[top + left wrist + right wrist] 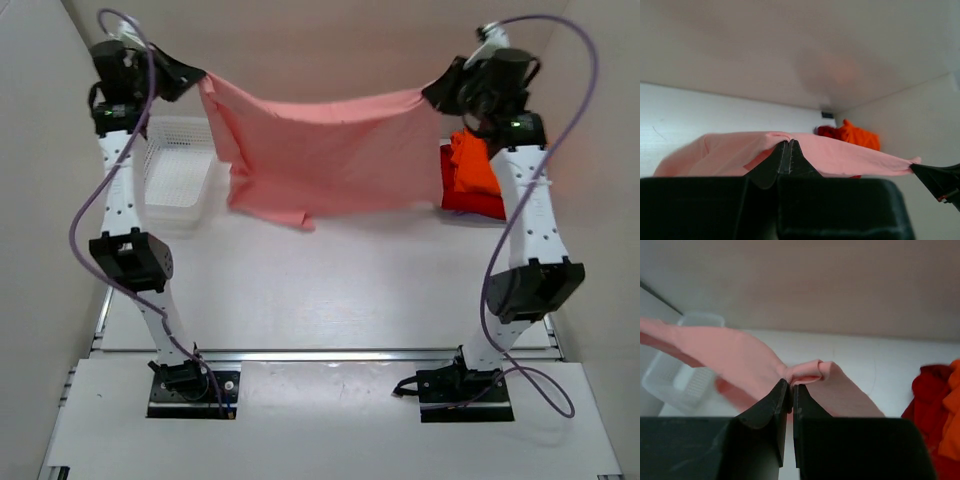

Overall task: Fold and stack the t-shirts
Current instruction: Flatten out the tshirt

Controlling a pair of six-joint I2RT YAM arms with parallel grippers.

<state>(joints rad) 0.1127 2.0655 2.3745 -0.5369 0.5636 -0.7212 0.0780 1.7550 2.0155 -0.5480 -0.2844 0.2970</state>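
One salmon-pink t-shirt hangs stretched between left hand and right hand.

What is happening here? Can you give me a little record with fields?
held item: salmon-pink t-shirt, stretched in the air between both arms
left gripper: shut on one end of it
right gripper: shut on the other end
waiting: orange t-shirt and red t-shirt, bunched together at the table far right
also there: white mesh basket, far left

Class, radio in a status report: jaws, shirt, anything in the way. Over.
Left jaws and right jaws shut on salmon-pink shirt, hanging spread between them. Orange shirt and red shirt heaped right, basket left, both beside the hanging cloth.
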